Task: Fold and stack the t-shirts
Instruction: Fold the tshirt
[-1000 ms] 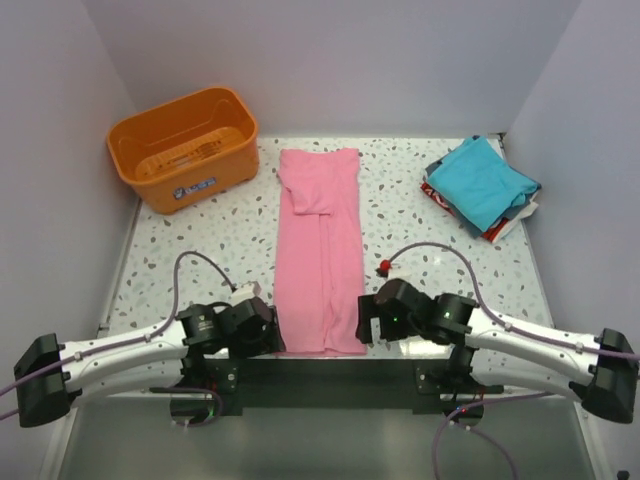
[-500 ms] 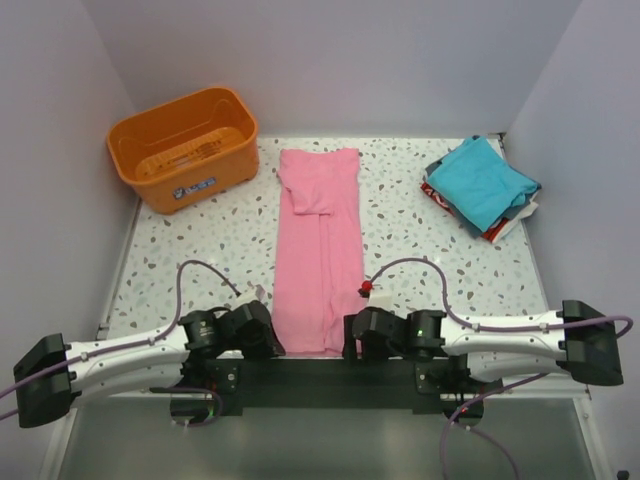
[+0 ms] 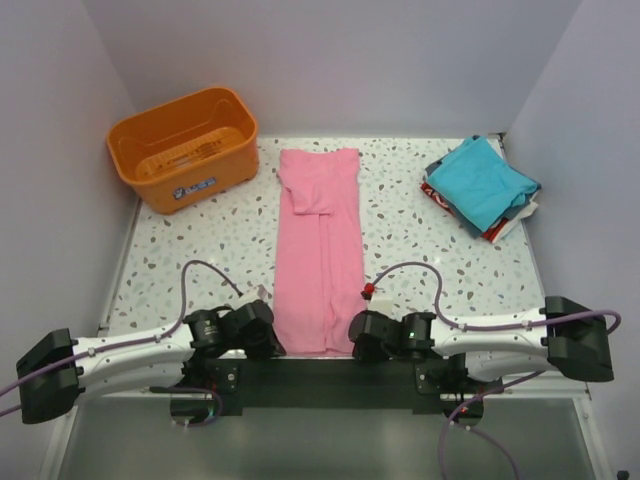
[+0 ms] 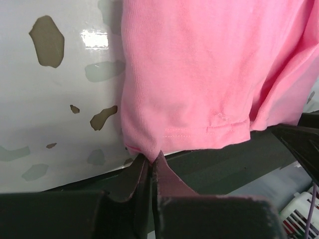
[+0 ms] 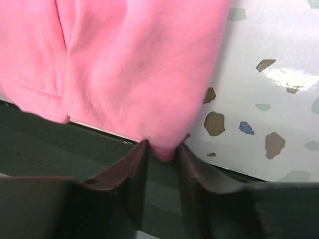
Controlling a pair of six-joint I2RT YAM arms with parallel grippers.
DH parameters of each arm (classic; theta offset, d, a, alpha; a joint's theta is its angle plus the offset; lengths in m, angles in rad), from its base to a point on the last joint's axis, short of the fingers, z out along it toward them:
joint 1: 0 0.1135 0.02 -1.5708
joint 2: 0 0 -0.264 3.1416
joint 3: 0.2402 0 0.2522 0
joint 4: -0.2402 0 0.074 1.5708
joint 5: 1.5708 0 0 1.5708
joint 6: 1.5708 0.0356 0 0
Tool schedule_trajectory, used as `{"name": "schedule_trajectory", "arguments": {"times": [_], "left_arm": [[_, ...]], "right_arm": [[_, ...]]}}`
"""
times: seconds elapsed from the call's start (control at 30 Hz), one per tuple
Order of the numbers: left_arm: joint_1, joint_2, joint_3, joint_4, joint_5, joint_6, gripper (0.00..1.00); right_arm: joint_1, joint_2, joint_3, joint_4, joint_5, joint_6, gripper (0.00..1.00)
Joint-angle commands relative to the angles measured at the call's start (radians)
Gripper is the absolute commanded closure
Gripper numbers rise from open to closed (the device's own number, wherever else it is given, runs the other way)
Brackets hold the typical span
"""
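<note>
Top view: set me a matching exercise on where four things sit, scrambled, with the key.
Things:
1. basket
2. pink shirt
3. folded stack
4. left pincer

Places:
A. far right
B. far left
C. middle, laid out flat
D. at the pink shirt's near left corner

Pairs: 1-B, 2-C, 3-A, 4-D

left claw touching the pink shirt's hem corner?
Touching. The left wrist view shows the left claw closed, with the corner of the pink shirt hem pinched between its tips and no gap visible.
</note>
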Motion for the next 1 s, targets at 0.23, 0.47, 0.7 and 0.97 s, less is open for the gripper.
{"name": "schedule_trajectory", "arguments": {"times": [0.23,0.47,0.7,0.97], "left_arm": [[0.003,0.015,0.11,-0.074,-0.097,0.037,1.0],[0.148,0.127,0.28,-0.078,-0.13,0.219,1.0],[0.299,0.337,0.524,-0.031,-0.151,0.397,1.0],[0.411,0.581,0.708,-0.027,-0.182,0.451,1.0]], "right_arm": [[0.003,-0.001,0.122,-0.102,0.155,-0.016,1.0],[-0.091,-0.024,0.236,-0.198,0.297,-0.114,1.0],[-0.337,-0.003,0.271,0.058,0.249,-0.325,1.0],[-0.55,0.197,0.416,0.141,0.185,-0.49,1.0]]}}
